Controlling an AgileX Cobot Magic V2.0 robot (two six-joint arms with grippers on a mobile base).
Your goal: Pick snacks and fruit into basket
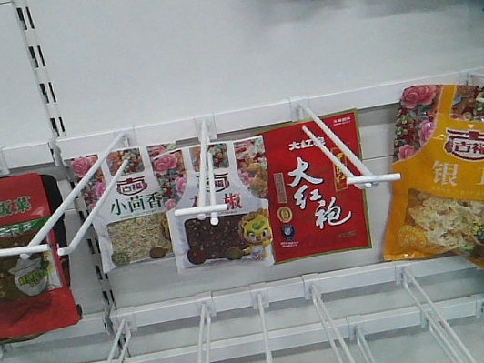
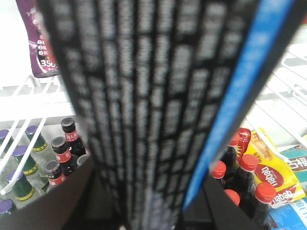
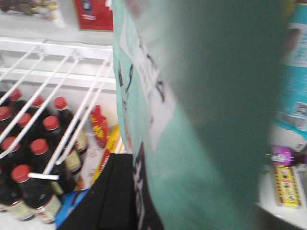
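Teal plastic fills the right wrist view: a snack pouch, long axis upright, close before the lens by the right gripper; a black pouch with a blue edge stripe stands upright at the left gripper; whether either pair of jaws clamps, I cannot tell; red-capped bottles crowd the lower shelf; a red pouch and a yellow pouch hang on white pegs.
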